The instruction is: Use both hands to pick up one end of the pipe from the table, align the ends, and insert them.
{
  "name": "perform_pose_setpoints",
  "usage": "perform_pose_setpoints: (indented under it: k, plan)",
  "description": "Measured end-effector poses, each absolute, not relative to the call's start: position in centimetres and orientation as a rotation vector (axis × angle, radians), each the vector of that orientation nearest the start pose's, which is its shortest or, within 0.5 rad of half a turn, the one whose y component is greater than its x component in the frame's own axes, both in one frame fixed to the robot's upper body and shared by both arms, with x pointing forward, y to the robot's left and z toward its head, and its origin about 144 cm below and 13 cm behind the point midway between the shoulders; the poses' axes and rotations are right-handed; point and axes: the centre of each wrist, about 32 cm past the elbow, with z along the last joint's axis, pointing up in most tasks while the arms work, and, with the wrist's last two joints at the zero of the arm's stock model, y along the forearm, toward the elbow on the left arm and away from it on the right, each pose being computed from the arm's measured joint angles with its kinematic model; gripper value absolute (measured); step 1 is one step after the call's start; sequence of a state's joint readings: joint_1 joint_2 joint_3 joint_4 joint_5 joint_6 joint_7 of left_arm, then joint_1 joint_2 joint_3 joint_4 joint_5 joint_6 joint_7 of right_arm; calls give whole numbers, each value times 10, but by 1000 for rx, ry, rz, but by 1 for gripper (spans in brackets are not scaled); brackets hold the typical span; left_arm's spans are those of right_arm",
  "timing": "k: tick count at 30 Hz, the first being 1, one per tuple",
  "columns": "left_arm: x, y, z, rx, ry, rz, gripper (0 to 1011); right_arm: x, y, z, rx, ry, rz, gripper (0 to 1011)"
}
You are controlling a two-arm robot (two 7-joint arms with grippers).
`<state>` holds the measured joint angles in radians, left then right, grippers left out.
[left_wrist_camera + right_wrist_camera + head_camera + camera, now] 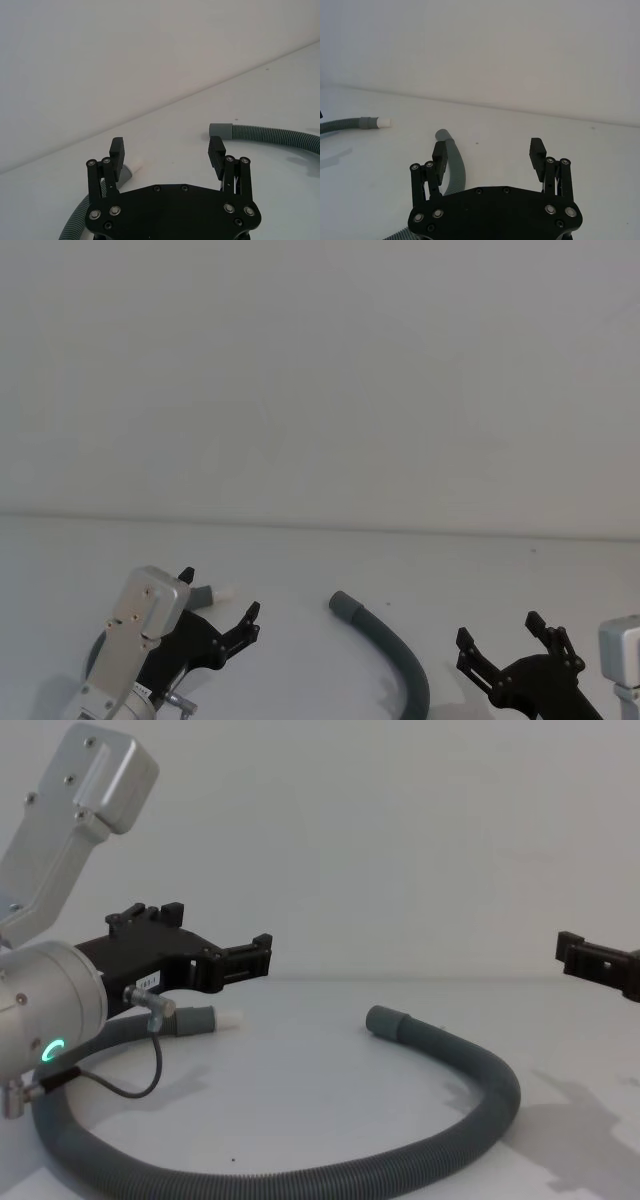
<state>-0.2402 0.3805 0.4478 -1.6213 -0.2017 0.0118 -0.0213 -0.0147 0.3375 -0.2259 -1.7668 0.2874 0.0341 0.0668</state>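
Note:
The grey corrugated pipe (470,1140) lies in a loop on the white table (300,1065). Its white-tipped end (228,1018) rests at the left and its plain hollow end (385,1020) near the middle, a gap apart. My left gripper (222,925) hovers open high over the table, well above the white-tipped end (135,166) and short of it, not touching it. My right gripper (499,630) hangs open over the table, to the right of the plain end (343,602) and clear of the pipe (405,655). In the right wrist view, the right gripper (488,146) has the plain end (443,135) ahead of its one finger.
A thin black cable (130,1085) dangles from the left wrist over the pipe's loop. A pale wall rises behind the table's far edge (320,525). Bare tabletop (420,560) stretches beyond both ends.

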Motion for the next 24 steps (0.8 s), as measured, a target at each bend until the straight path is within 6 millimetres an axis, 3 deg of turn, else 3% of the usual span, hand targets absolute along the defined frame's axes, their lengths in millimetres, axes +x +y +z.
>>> perform_pose_setpoints:
  k: [24]
  plan:
    - [494,200,1205,59,-267,1120,1001,443,-237,1189,26,-75,-1229,1002]
